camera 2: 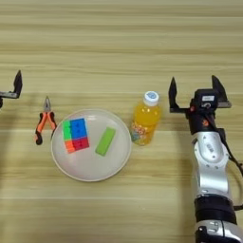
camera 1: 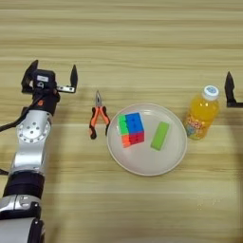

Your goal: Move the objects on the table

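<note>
A small orange-juice bottle (camera 1: 202,114) with a white cap stands upright on the wooden table (camera 1: 123,42), just right of a round cream plate (camera 1: 142,163). The multicoloured puzzle cube (camera 1: 131,129) lies on the plate's left half. My left gripper (camera 1: 52,73) is open at the left of the table, well left of the plate, with nothing between its fingers. My right gripper (camera 2: 193,90) is open too, a little to the right of the bottle (camera 2: 145,118) and holding nothing.
A flat green block (camera 1: 160,135) lies on the plate beside the cube. Orange-handled pliers (camera 1: 98,118) rest on the table between the left gripper and the plate. Bare wood stretches across the far half of the table.
</note>
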Available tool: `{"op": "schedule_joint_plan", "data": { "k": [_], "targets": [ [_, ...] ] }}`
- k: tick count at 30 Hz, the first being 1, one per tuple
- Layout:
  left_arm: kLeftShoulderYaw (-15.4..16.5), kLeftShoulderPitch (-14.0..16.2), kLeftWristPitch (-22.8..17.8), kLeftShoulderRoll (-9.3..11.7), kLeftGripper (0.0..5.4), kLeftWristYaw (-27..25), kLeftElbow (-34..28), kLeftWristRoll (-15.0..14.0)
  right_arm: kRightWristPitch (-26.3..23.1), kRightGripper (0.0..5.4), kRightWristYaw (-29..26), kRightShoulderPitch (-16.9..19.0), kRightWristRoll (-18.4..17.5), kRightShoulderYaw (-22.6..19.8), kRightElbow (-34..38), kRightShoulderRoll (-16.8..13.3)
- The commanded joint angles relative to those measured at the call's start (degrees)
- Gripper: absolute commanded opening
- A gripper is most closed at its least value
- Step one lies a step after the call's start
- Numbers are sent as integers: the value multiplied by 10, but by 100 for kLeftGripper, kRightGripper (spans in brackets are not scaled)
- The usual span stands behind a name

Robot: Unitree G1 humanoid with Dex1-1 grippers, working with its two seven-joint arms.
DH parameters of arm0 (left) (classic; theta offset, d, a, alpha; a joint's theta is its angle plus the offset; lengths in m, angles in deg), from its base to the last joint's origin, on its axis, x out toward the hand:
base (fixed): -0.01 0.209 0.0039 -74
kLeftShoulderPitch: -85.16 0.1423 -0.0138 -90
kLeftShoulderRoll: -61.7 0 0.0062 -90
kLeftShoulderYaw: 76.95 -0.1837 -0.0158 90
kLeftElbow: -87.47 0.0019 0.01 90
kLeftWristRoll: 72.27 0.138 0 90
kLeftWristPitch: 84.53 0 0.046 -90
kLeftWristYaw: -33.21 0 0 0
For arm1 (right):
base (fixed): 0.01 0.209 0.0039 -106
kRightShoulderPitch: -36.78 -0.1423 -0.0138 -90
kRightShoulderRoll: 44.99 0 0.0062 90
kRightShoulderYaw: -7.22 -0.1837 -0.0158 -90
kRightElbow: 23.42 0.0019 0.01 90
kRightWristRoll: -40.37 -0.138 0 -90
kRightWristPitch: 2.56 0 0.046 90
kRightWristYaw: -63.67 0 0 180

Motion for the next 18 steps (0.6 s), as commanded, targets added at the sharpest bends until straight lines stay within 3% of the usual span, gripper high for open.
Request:
{"op": "schedule_joint_plan", "data": {
  "k": [1, 18],
  "targets": [
    [-4, -7, 6, 1, 540, 3, 6, 11, 6, 534, -3, -10, 2, 0, -5, -9],
    [-8, -1, 9, -7, 540, 8, -4, 19, 7, 534, -13, -6, -11, -4, -4, -16]
  ]
}}
